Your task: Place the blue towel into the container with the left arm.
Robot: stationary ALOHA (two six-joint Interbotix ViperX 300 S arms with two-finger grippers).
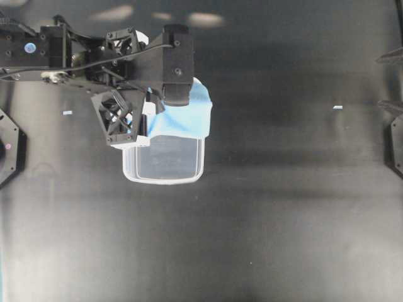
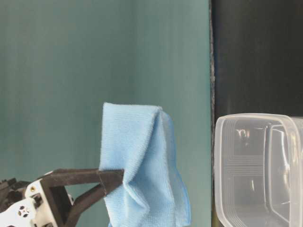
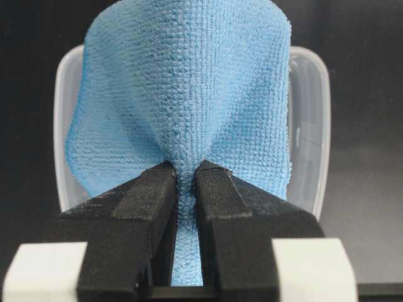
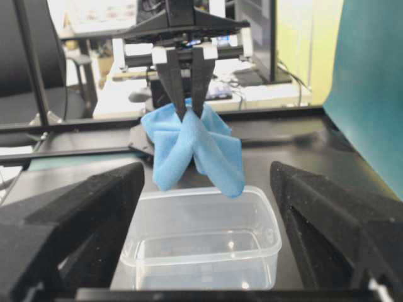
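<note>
- Your left gripper (image 3: 186, 182) is clamped on the blue towel (image 3: 189, 107): in the left wrist view the two black fingers (image 3: 141, 201) pinch a narrow gather of cloth between them, and the rest fans out wide beyond the tips.
- The towel is off the worktop (image 1: 283, 220). From the right wrist view you see it hanging from the fingers in loose folds, its lowest corner just above the far rim of the container (image 4: 201, 236).
- In the overhead view the towel (image 1: 186, 116) overlaps the container's (image 1: 164, 160) far edge, the one nearest the top of that view; most of the tub's base shows uncovered.
- The container sits on the black worktop left of centre, nearer the far edge than the near one. It is clear plastic with rounded corners, and faint embossed lines show on its side wall in the table-level view (image 2: 258, 170).
- In that view the towel (image 2: 142, 165) hangs beside the tub, apart from its wall, with one black finger (image 2: 90, 178) biting into its edge.
- Your right gripper (image 4: 208, 220) stands wide open and holds nothing, its two dark fingers framing the tub from a distance.
</note>
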